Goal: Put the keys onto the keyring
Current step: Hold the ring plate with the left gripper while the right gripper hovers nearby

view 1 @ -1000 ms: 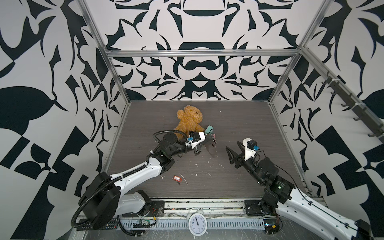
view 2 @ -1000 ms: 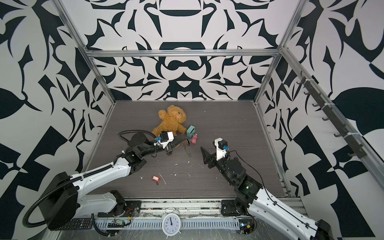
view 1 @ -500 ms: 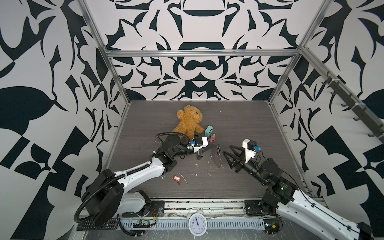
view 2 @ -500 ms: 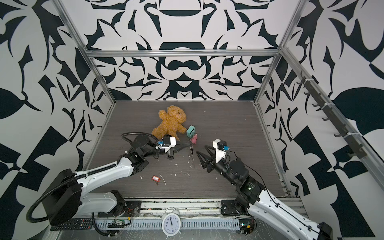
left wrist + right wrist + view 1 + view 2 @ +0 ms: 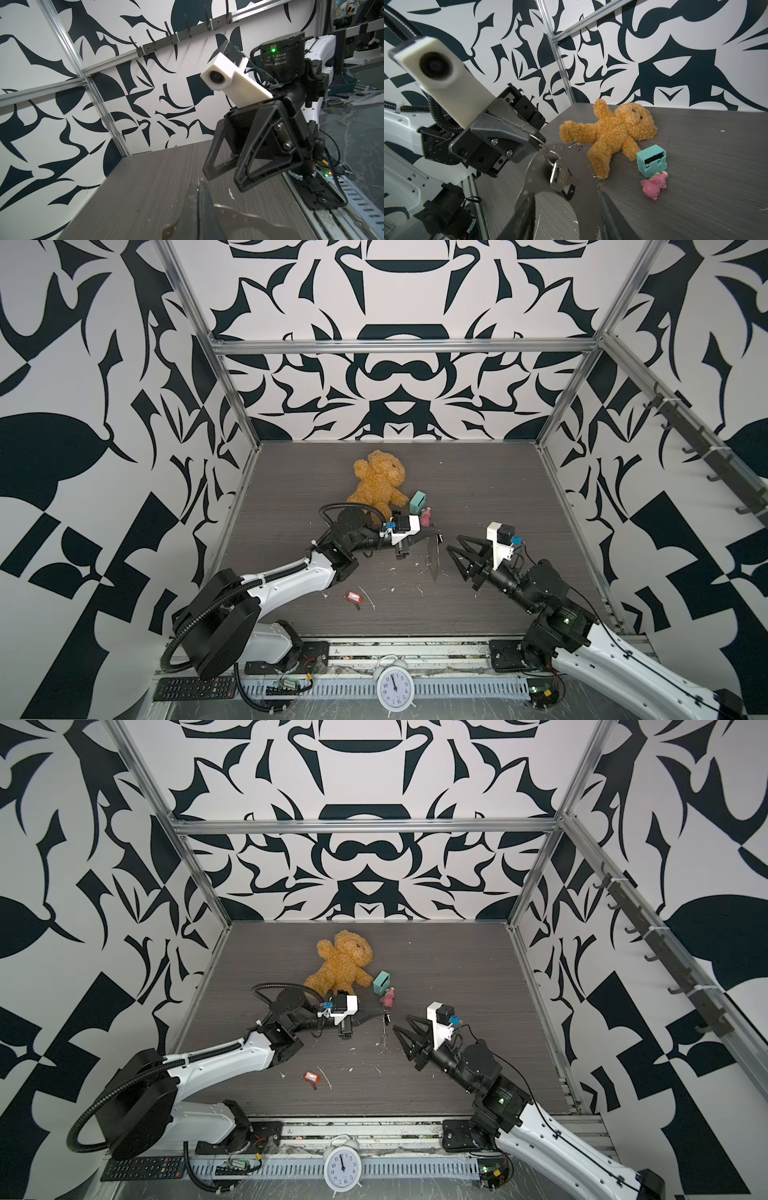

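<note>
My left gripper (image 5: 432,533) (image 5: 536,141) is shut on a small silver keyring (image 5: 539,139) and holds it above the table's middle. A curved grey strap (image 5: 583,166) (image 5: 434,562) with dotted edges hangs from the ring. A silver key (image 5: 559,176) and a black fob (image 5: 570,190) hang there too. My right gripper (image 5: 566,194) (image 5: 454,544) is open, its fingers still short of the strap, to its right. The red tag (image 5: 354,596) (image 5: 311,1076) lies alone on the table near the front. In the left wrist view my shut fingers (image 5: 199,207) point at the right gripper (image 5: 226,180).
A tan teddy bear (image 5: 378,481), a teal box (image 5: 417,502) and a pink toy (image 5: 426,516) lie behind the grippers. A white clock (image 5: 394,682) and a black remote (image 5: 195,689) sit on the front rail. Hooks (image 5: 681,423) line the right wall. White scraps litter the table.
My left gripper has carried the ring and strap rightward and nearer the front. My right gripper has moved left toward the strap, and its jaws have narrowed.
</note>
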Robot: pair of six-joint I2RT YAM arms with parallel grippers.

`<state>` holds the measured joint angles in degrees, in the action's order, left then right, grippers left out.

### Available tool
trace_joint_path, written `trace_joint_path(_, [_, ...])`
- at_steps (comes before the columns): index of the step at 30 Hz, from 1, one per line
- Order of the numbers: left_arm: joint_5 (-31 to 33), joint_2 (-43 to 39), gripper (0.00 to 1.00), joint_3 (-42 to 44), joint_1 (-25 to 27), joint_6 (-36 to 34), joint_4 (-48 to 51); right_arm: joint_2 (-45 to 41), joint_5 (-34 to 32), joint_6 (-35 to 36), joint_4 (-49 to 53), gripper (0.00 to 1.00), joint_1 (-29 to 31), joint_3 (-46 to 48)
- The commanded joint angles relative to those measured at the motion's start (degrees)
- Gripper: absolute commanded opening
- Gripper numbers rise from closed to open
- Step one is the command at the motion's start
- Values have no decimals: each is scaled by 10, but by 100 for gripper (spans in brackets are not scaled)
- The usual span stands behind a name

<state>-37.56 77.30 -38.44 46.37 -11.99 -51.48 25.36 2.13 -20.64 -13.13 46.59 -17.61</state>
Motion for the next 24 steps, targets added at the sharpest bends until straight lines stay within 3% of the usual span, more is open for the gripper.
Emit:
trace_joint_path(1, [-13, 4, 0, -19, 2, 0, -38, 5, 0, 15, -28, 52, 0, -8])
trace_joint_path(5, [-13, 15, 0, -18, 2, -10, -54, 25, 12, 39, -33, 56, 0, -23])
trace_joint_path(13, [-34, 37, 0, -30, 2, -12, -59, 70, -2, 70, -31, 53, 1, -40])
trace_joint_path(24, [-57, 37, 0, -31, 2, -14, -56, 49, 10, 73, -43, 47, 0, -27])
